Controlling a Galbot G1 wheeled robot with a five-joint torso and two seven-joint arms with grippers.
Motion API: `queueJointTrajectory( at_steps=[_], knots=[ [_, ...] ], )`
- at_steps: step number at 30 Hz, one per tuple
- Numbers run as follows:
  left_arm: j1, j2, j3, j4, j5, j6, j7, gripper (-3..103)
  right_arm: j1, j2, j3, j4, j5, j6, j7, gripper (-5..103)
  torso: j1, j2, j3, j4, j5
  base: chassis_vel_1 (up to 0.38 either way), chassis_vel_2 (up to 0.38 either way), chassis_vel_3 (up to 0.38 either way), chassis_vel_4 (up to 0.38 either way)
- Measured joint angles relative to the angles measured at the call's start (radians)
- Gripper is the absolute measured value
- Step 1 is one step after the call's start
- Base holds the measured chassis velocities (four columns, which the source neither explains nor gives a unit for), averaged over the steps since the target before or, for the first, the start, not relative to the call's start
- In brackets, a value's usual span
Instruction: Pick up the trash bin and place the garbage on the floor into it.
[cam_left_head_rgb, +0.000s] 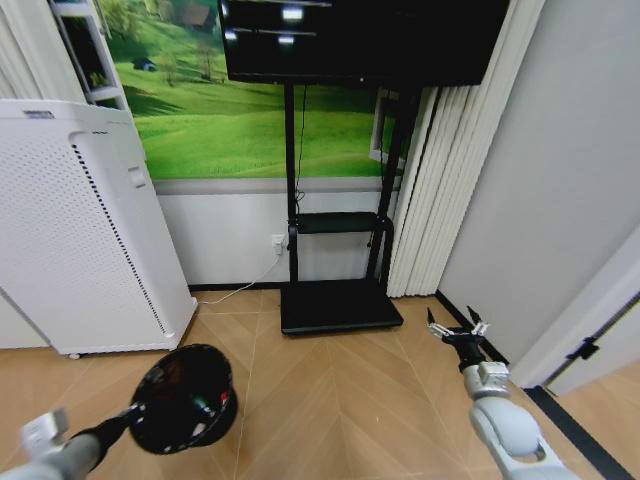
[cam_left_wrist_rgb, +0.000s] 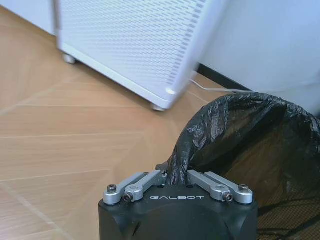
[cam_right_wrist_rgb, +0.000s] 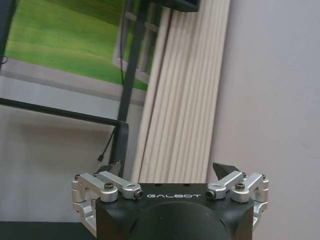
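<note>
Trash bin (cam_left_head_rgb: 183, 397), a small black round mesh wastebasket lined with a crinkly bag, hangs at seven o'clock over the tan parquet floor (cam_left_head_rgb: 340, 400). Left gripper (cam_left_wrist_rgb: 176, 176) pinches its rim; it looks light, stiff-walled, liner slippery. Right gripper (cam_left_head_rgb: 457, 332) idles spread wide at four o'clock.

We are holding the trash bin (cam_left_head_rgb: 183, 397) at our front left in the left end effector (cam_left_wrist_rgb: 172, 176), which is pinching its near rim, above the floor (cam_left_head_rgb: 340, 400). Behind it, further left, the appliance (cam_left_head_rgb: 75, 230) is standing against the wall. Ahead at centre, the screen stand (cam_left_head_rgb: 338, 300) is sitting on the floor beside the curtain (cam_left_head_rgb: 450, 160). Our right end effector (cam_left_head_rgb: 458, 330) is hanging spread apart at front right, near the side wall (cam_left_head_rgb: 560, 150).
</note>
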Motion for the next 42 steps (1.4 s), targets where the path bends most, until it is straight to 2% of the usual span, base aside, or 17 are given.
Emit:
queueJointTrajectory(
  at_steps=[1, 3, 4, 5, 6, 10, 16, 19, 23, 28, 30, 32, 42],
  knots=[
    [0.000, 0.000, 0.000, 0.000, 0.000, 0.000, 0.000, 3, 0.000, 0.000, 0.000, 0.000, 0.000, 0.000, 0.000, 100, 0.000, 0.000, 0.000, 0.0000, 0.0000, 0.000, 0.000, 0.000, 0.000],
    [0.029, -0.034, -0.009, 0.025, 0.031, -0.043, 0.026, 3, -0.031, 0.029, 0.043, 0.020, 0.023, -0.003, 0.000, 100, 0.000, 0.000, 0.000, 0.0000, 0.0003, 0.000, 0.000, 0.000, 0.000],
    [0.035, -0.043, -0.010, 0.031, 0.036, -0.051, 0.031, 3, -0.040, 0.038, 0.052, 0.024, 0.030, -0.004, 0.000, 100, 0.000, 0.000, 0.000, -0.0009, 0.0001, 0.000, 0.000, 0.000, 0.000],
    [0.035, -0.043, -0.010, 0.031, 0.036, -0.051, 0.031, 3, -0.040, 0.038, 0.052, 0.024, 0.030, -0.004, 0.000, 100, 0.000, 0.000, 0.000, -0.0009, 0.0001, 0.000, 0.000, 0.000, 0.000],
    [0.070, -0.073, -0.018, 0.047, 0.050, -0.081, 0.049, 3, -0.051, 0.055, 0.069, 0.026, 0.049, -0.004, 0.000, 100, 0.000, 0.000, 0.000, -0.0011, -0.0006, 0.000, 0.000, 0.000, 0.000],
    [0.133, -0.119, -0.045, 0.084, 0.066, -0.129, 0.072, 3, -0.051, 0.067, 0.073, 0.012, 0.071, -0.003, 0.000, 100, 0.000, 0.000, 0.000, -0.0002, 0.0005, 0.000, 0.000, 0.000, 0.000],
    [0.158, -0.158, -0.065, 0.156, 0.087, -0.162, 0.105, 3, -0.022, 0.078, 0.044, -0.021, 0.081, 0.002, 0.000, 100, 0.000, 0.000, 0.000, 0.0001, 0.0004, 0.030, 0.022, -0.034, -0.024],
    [0.135, -0.156, -0.058, 0.190, 0.096, -0.173, 0.133, 3, -0.013, 0.091, 0.031, -0.030, 0.081, 0.003, 0.002, 100, 0.000, 0.000, 0.000, 0.0000, 0.0002, 0.126, 0.145, -0.143, -0.125],
    [0.087, -0.140, -0.048, 0.231, 0.103, -0.163, 0.146, 3, -0.012, 0.102, 0.025, -0.039, 0.081, 0.011, 0.007, 100, 0.000, 0.000, 0.000, -0.0006, -0.0010, 0.177, 0.196, -0.193, -0.195],
    [0.052, -0.123, -0.036, 0.256, 0.094, -0.136, 0.153, 3, -0.015, 0.105, 0.027, -0.048, 0.081, 0.020, 0.008, 100, 0.000, 0.000, 0.000, -0.0009, 0.0004, 0.179, 0.185, -0.168, -0.175],
    [0.028, -0.119, -0.011, 0.269, 0.089, -0.112, 0.151, 3, -0.019, 0.107, 0.030, -0.050, 0.080, 0.029, 0.009, 100, 0.000, 0.000, 0.000, -0.0006, -0.0008, 0.051, 0.053, -0.067, -0.086],
    [0.007, -0.119, 0.017, 0.274, 0.089, -0.091, 0.138, 3, -0.028, 0.114, 0.029, -0.050, 0.070, 0.038, 0.008, 100, 0.000, 0.000, 0.000, 0.0000, 0.0006, 0.000, 0.000, 0.000, 0.000],
    [-0.006, -0.134, 0.082, 0.264, 0.076, -0.057, 0.097, 3, -0.039, 0.129, 0.003, -0.055, 0.031, 0.042, 0.004, 100, 0.000, 0.000, 0.000, -0.0006, 0.0002, -0.043, -0.023, 0.038, 0.025]
  ],
)
